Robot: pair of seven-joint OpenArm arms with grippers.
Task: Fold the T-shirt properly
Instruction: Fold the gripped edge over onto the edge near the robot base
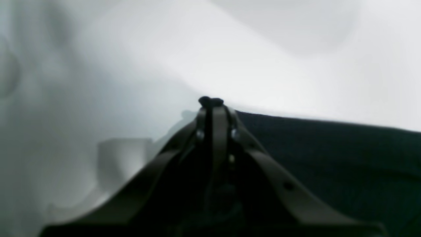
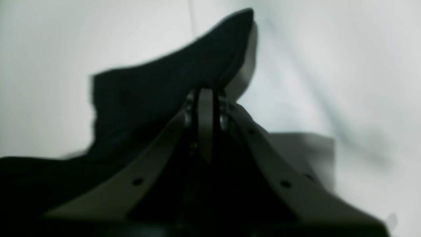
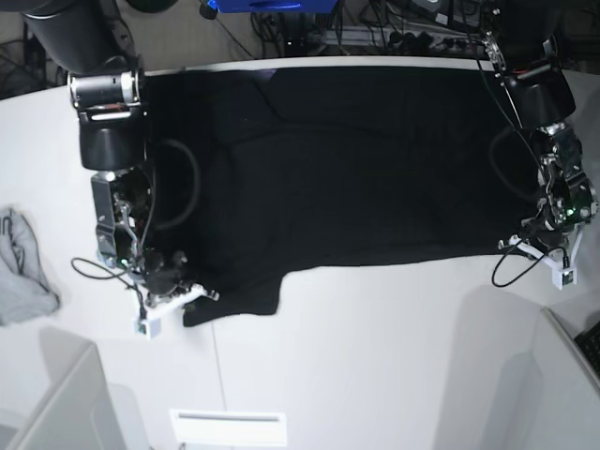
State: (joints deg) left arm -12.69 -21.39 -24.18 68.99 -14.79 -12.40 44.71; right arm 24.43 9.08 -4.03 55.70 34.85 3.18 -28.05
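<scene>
T-shirt (image 3: 347,169) spread flat, plain black side up, across far half of white table (image 3: 375,356), top edge along far table edge. Right gripper (image 2: 206,90) closed on T-shirt, pinching raised fold at sleeve corner, view's left. Left gripper (image 1: 210,101) closed on T-shirt hem corner, near table's edge at view's right. Small light-grey cloth (image 3: 21,272) crumpled at table's left edge, well apart from shirt. Cables (image 3: 173,187) loop over shirt beside both arms. Wrist views blurred.
</scene>
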